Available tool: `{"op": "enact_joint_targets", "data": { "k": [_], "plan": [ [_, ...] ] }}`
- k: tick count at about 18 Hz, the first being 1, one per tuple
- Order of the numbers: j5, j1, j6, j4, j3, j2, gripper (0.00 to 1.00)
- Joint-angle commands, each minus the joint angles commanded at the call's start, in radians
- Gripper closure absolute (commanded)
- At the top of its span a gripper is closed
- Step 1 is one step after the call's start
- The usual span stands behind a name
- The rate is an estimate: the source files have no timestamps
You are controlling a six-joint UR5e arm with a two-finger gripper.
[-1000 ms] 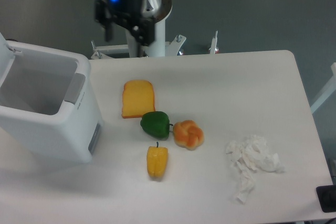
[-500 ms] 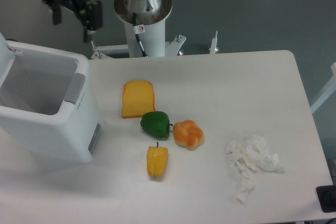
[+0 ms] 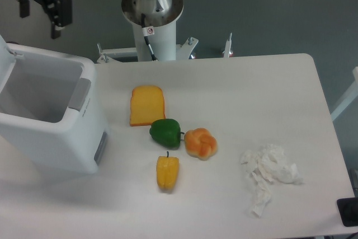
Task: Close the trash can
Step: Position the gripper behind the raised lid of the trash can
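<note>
The trash can (image 3: 61,144) is a large white boxy bin at the table's left, with a grey side panel. It stands open, its hollow inside showing, and its white lid (image 3: 6,60) is raised at the far left edge. My gripper (image 3: 40,19) hangs high in the top left corner, above and behind the bin's far rim and apart from it. Its two dark fingers (image 3: 57,23) are spread open with nothing between them.
On the table to the right of the bin lie a yellow bread slice (image 3: 147,104), a green pepper (image 3: 165,132), an orange bun (image 3: 201,143) and a yellow pepper (image 3: 167,172). Crumpled white tissue (image 3: 269,172) lies at the front right. The arm's base (image 3: 152,15) stands behind the table.
The gripper has swung left, from in front of the arm's base to above the back of the trash can. The bin and the food have not moved.
</note>
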Motion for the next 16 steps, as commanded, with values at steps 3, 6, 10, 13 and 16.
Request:
{"op": "enact_joint_targets", "data": {
  "k": [3, 6, 10, 13, 16],
  "plan": [
    [0.0, -0.041, -0.049, 0.031, 0.046, -0.047, 0.0],
    [0.002, -0.061, -0.085, 0.032, 0.092, -0.078, 0.0],
    [0.002, -0.062, -0.086, 0.032, 0.107, -0.08, 0.0],
    [0.008, -0.061, -0.086, 0.042, 0.139, -0.092, 0.0],
    [0.012, -0.055, -0.106, 0.048, 0.164, -0.12, 0.0]
  ]
}}
